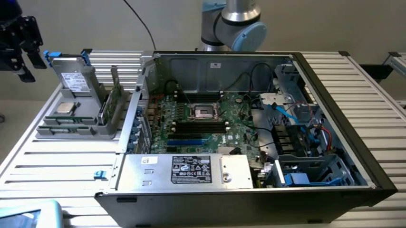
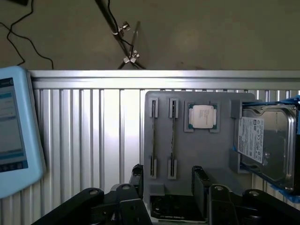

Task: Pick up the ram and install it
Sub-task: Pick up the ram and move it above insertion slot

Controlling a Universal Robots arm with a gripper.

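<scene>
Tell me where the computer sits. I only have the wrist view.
Observer: The open computer case stands right beside the grey holder, on the exterior view's right of it.
Operator: Memory slots free?
Observer: The black slots next to the processor socket look empty.
Operator: How high is the gripper?
Observer: The gripper hangs well above the holder, at the exterior view's far left, apart from the ram standing upright in it.
</scene>
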